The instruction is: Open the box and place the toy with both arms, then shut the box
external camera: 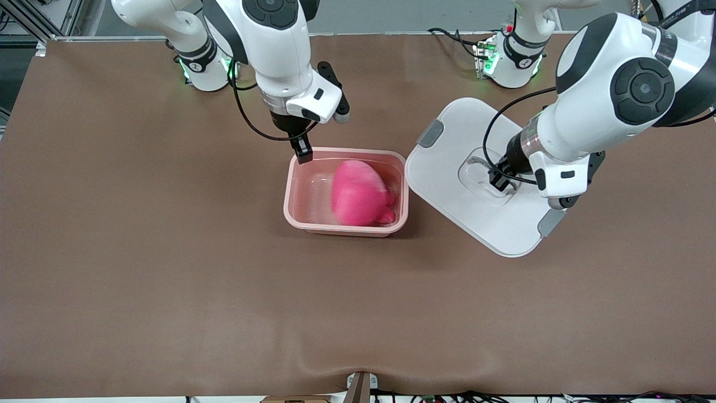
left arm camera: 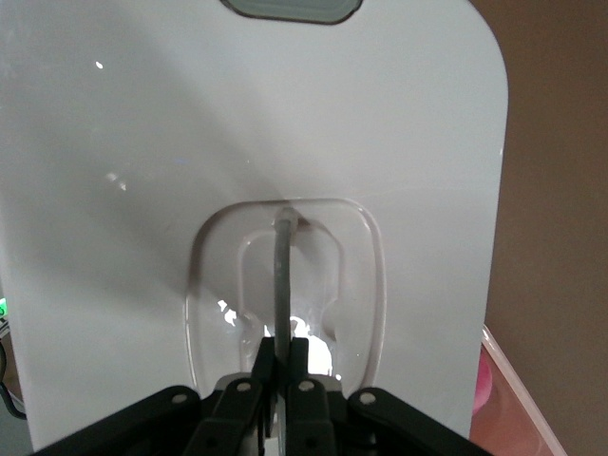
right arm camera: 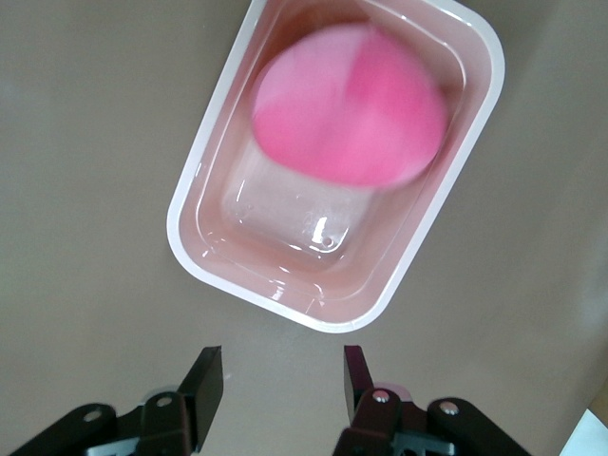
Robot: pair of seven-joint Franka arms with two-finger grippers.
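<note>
One box (external camera: 345,224), lid off, mid-table. One toy (external camera: 358,193) lies inside it, toward the left arm's end. One lid (external camera: 447,184) is held up in the air on that side, with two grey clips (external camera: 430,133). Right gripper (right arm camera: 283,380) is over the box's rim nearest the bases, fingers spread, empty. Left gripper (left arm camera: 283,366) is pinched on the lid's handle (left arm camera: 282,275).
</note>
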